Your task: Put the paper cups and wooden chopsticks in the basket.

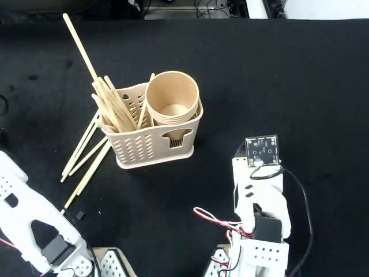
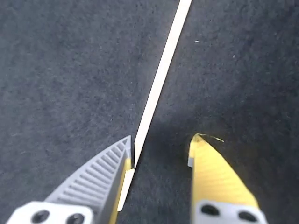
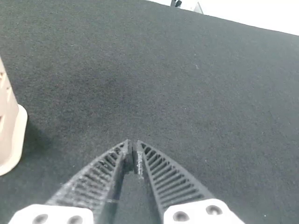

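Left arm [image 1: 26, 222]: seen at the lower left of the high view, white, low over the black worktop [image 1: 300, 86].
Left jaws: held apart, one grey and one yellow, with nothing clamped.
Single chopstick [image 2: 159, 79]: laid flat on the worktop between the left jaws. It is touching the inner edge of the grey one and stands clear of the yellow one.
Right arm [image 1: 259, 202]: placed at the lower centre-right of the high view, pointed up the frame, well apart from the basket.
Right jaws: brought together, the tips all but touching, nothing between them, above bare worktop.
Loose chopsticks [image 1: 85, 158]: several are spread on the worktop just left of the basket, slanted from the lower left up toward its left wall.
Basket [image 1: 147, 147]: a beige slotted basket with two compartments, set upright left of centre in the high view. A part of its foot is seen in the right wrist view [image 3: 8, 135].
Paper cups [image 1: 172, 107]: stacked one inside another, mouth up, in the basket's right compartment.
Bundled chopsticks [image 1: 112, 107]: stood in the basket's left compartment, tilted toward the upper left.
Longest stick [image 1: 81, 47]: projected from the bundle far toward the upper left of the frame.
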Robot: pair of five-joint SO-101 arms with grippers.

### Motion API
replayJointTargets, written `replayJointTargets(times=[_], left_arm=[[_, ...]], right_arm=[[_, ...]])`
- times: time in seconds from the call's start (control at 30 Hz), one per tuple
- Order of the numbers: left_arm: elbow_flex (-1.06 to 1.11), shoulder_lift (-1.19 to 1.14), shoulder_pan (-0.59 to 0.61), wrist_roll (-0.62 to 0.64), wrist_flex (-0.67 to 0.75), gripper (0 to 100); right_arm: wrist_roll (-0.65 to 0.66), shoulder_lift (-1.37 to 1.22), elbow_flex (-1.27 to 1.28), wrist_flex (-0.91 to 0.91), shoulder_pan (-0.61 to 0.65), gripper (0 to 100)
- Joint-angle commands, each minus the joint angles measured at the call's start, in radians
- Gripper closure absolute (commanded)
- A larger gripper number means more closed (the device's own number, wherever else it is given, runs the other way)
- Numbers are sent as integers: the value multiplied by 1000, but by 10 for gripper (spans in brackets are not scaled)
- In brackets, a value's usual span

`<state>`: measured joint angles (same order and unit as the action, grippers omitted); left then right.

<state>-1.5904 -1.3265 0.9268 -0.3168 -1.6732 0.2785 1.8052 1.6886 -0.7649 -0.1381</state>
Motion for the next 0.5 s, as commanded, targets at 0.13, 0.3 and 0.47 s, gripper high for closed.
replayJointTargets(times=[0.13,0.3,0.47], left_arm=[[-50,-81,-5,2,25,802],[-59,-181,-13,61,18,980],[-50,-157,-30,66,-91,972]], right_arm=[[9,65,-5,-2,11,977],[9,65,-5,-2,11,977],[9,65,-5,-2,11,977]])
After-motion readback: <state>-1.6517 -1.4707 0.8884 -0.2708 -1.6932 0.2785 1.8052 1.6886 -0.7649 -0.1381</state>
